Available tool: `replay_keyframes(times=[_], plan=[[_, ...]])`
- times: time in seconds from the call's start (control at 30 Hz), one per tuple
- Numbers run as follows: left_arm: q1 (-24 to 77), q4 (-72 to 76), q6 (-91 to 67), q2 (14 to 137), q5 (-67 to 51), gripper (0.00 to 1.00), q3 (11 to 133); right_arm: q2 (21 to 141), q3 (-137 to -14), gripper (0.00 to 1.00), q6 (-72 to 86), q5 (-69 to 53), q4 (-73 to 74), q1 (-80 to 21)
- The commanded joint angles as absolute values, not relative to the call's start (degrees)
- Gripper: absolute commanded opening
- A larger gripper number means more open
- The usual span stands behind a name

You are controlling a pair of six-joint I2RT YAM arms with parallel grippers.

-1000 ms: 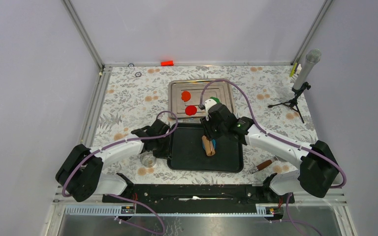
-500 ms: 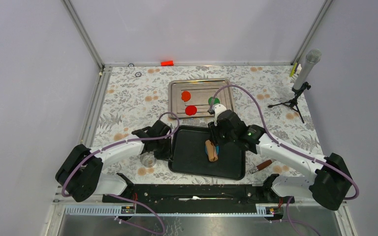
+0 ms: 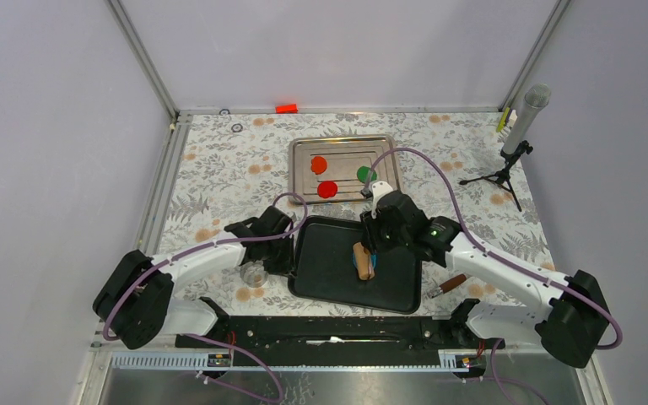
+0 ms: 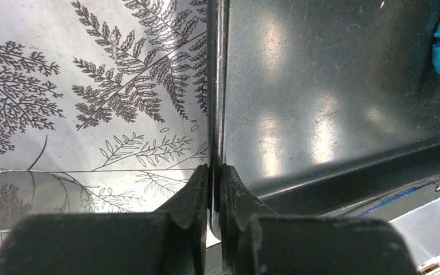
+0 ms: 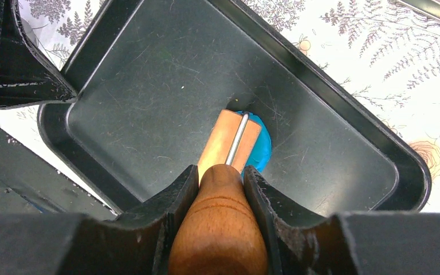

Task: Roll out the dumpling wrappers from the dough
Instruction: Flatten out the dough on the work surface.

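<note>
The blue dough (image 5: 262, 146) lies in a black tray (image 5: 149, 86), partly under the wooden roller (image 5: 226, 140). My right gripper (image 5: 221, 172) is shut on the roller's wooden handle (image 5: 220, 229). From above, the roller (image 3: 360, 260) sits over the dough (image 3: 372, 263) right of the tray's middle. My left gripper (image 4: 215, 172) is shut on the black tray's left rim (image 4: 216, 86). Two red wrappers (image 3: 319, 164) (image 3: 328, 188) and a green one (image 3: 366, 174) rest on a metal tray (image 3: 342, 143) behind.
A small glass dish (image 3: 254, 275) stands left of the black tray, near my left arm. A wooden-handled tool (image 3: 449, 283) lies to the tray's right. A microphone on a tripod (image 3: 519, 126) stands at the far right. A red block (image 3: 286, 108) sits at the back edge.
My right arm has drawn back toward the near side with the roller, uncovering the green wrapper. The black tray has turned slightly. My left gripper keeps its hold.
</note>
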State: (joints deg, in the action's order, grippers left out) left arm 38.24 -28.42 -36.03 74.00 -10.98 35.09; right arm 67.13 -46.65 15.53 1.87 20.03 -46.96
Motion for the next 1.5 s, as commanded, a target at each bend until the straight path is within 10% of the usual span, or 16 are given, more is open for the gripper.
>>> replay_keyframes(times=[0.0, 0.9, 1.47], plan=[[38.1, -25.4, -38.7, 71.2, -10.7, 0.0, 36.7, 61.8, -46.1, 0.0, 16.0, -1.8, 18.0, -47.1], [38.0, -23.4, -41.0, 70.7, -11.3, 0.0, 35.4, 59.2, -26.6, 0.0, 24.6, -2.5, 4.0, -47.1], [38.0, -24.1, -40.7, 70.4, -11.2, 0.0, 36.1, 56.7, -41.5, 0.0, 24.6, -11.0, 10.7, -47.1]])
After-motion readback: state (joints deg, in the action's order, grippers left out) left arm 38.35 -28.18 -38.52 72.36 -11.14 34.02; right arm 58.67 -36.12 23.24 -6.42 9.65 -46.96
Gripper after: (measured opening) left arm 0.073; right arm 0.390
